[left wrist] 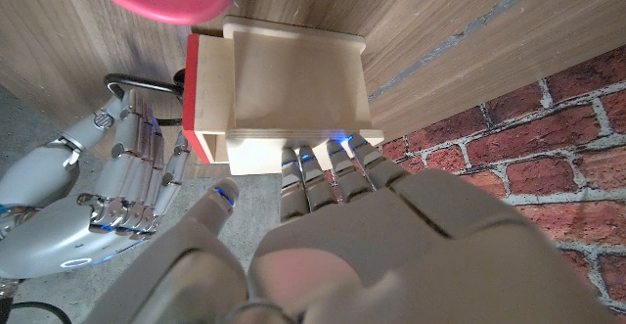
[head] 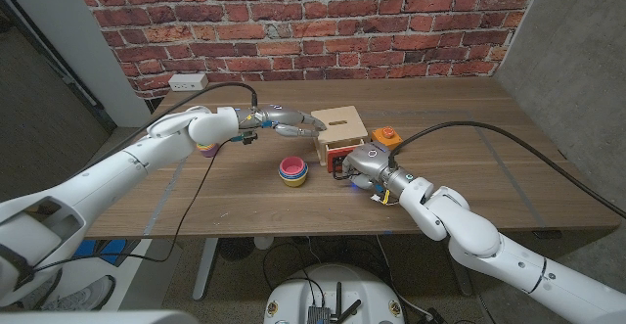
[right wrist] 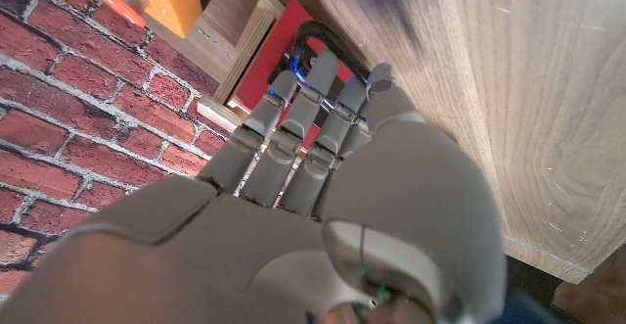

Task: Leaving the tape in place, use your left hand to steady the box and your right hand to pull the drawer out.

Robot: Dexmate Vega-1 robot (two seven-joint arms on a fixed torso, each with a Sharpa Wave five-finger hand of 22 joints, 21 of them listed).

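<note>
While left hand [head: 293,121] fingers press box [head: 341,123] top, right hand [head: 364,161] fingers hook drawer [head: 337,155] handle.

Bare tabletop [head: 469,182] lay open before the drawer [head: 337,157]; stacked bowls [head: 292,170] crowded its left, an orange block [head: 385,136] stood just behind.

Drawer handle [right wrist: 328,45] behind right hand [right wrist: 323,158]

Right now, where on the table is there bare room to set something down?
Bare table lies right of the orange block, and along the front edge left of the stacked bowls. It is crowded around the wooden box, where the left hand and right hand meet.
</note>
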